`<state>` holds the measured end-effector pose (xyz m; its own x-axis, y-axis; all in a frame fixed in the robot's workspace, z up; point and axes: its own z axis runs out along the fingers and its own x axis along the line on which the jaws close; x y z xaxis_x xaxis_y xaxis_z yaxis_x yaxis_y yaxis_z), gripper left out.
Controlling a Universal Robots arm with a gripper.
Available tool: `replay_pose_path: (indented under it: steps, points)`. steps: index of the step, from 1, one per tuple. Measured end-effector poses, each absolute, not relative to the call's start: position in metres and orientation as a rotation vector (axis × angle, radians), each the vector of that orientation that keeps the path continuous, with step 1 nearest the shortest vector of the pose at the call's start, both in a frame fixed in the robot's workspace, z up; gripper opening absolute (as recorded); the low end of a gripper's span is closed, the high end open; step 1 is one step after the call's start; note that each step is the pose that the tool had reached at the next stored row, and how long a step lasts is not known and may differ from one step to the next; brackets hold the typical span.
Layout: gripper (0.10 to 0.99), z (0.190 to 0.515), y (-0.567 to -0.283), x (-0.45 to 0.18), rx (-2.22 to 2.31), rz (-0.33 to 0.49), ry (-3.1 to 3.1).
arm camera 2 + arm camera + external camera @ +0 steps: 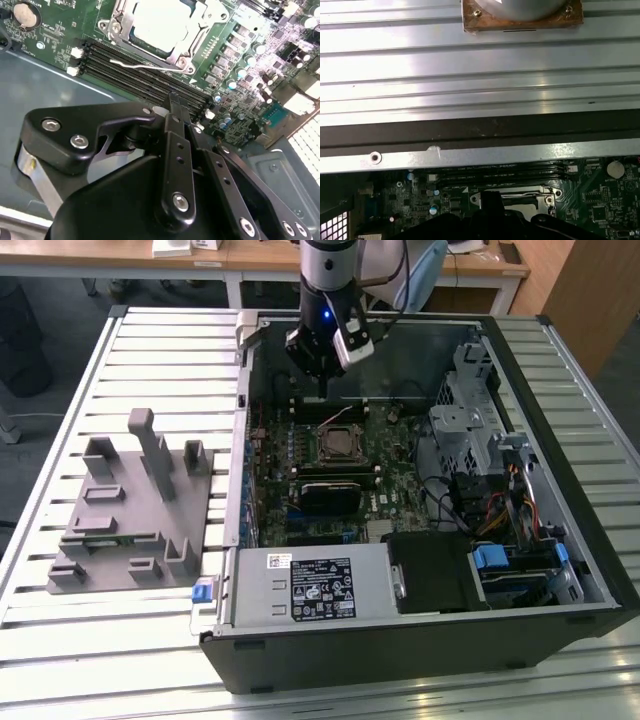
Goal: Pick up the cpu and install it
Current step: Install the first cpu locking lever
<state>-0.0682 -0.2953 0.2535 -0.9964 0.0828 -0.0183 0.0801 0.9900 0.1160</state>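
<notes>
small square pale silver cpu (159,22): seated in its motherboard socket, inside the open black computer case (560,440). black gripper (176,102): above, fingers together, empty.

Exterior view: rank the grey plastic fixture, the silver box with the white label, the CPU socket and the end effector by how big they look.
1. Grey plastic fixture.
2. Silver box, close to the fixture in footprint, so this order is unsure.
3. End effector; it sits nearer the camera's height, so it may look oversized.
4. CPU socket, plainly the smallest.

The end effector (322,390) points straight down, fingers pressed together.
</notes>
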Motion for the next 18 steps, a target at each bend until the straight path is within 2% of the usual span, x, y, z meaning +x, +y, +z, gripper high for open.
replay_pose_path:
  steps: [18]
  points:
    - [0.106, 0.236, -0.301, -0.050, 0.128, 0.217, 3.112]
